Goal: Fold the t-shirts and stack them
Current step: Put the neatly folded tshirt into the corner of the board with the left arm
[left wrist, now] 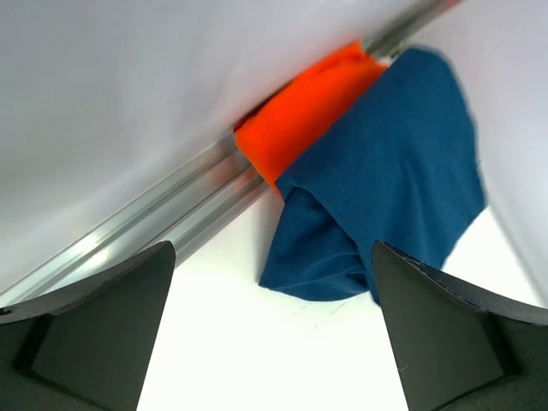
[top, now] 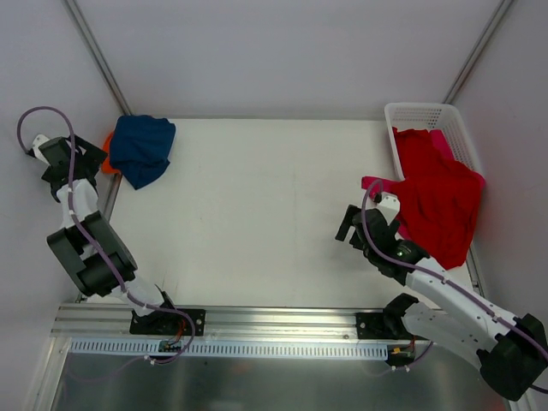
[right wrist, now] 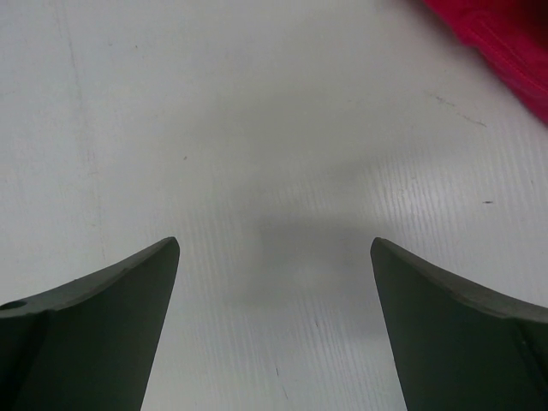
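A folded navy blue t-shirt [top: 141, 147] [left wrist: 385, 171] lies at the table's far left corner on top of an orange t-shirt [top: 109, 163] [left wrist: 308, 107], only an edge of which shows. My left gripper [top: 92, 159] [left wrist: 272, 257] hovers open just left of that pile, with nothing between its fingers. A red t-shirt [top: 437, 201] [right wrist: 505, 34] spills out of the white basket [top: 419, 111] at the right, with pink cloth [top: 445, 144] beside it. My right gripper [top: 349, 224] [right wrist: 274, 244] stands open over bare table, just left of the red t-shirt.
The white table [top: 257, 197] stretches between the two piles. An aluminium frame rail [left wrist: 171, 214] runs along the table's left edge beside the orange t-shirt. The arms' mounting rail [top: 257, 321] lines the near edge.
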